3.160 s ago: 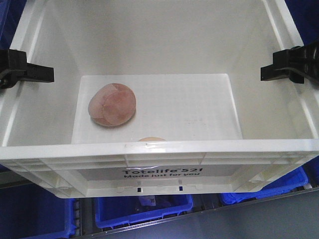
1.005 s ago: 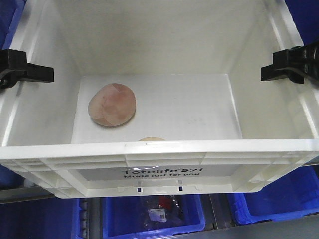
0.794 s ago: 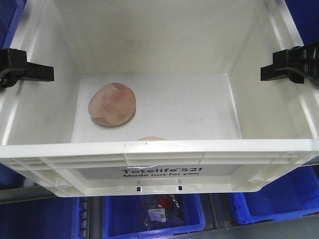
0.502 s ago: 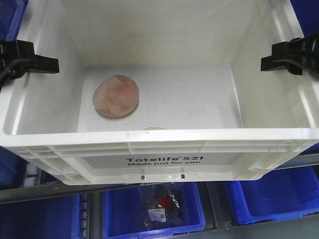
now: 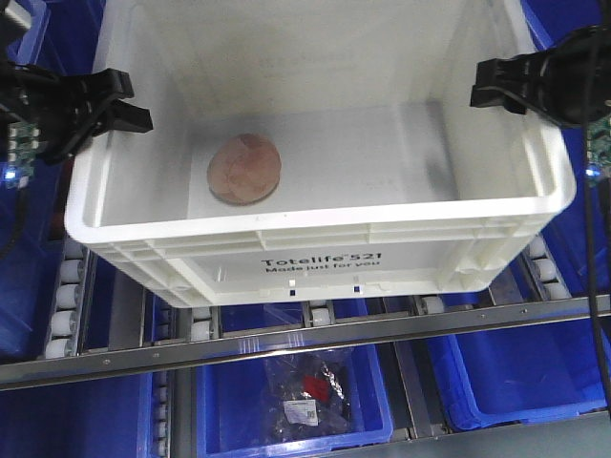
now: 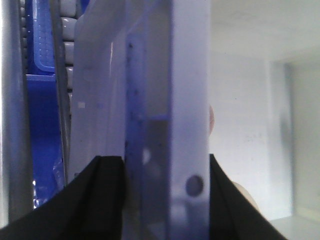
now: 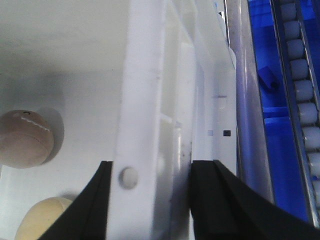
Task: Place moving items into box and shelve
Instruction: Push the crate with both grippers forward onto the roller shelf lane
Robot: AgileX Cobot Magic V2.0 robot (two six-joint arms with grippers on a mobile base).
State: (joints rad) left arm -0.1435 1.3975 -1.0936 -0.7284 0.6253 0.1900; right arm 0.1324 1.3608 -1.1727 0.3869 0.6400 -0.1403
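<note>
The white box with black "Totelife 521" print sits over a roller shelf, held between both arms. My left gripper is shut on its left wall, one finger inside and one outside. My right gripper is shut the same way on the right wall. The dusty pink ball lies on the box floor, left of centre. In the right wrist view the pink ball and the yellow-orange ball lie side by side. The near wall hides the yellow one in the front view.
Grey shelf rollers and a metal rail run under the box. A blue bin below holds a clear bag of small items. More blue bins flank it at left and right.
The box has moved away from the camera onto the roller shelf, with both grippers still clamped on its side walls. The pink ball keeps its place inside.
</note>
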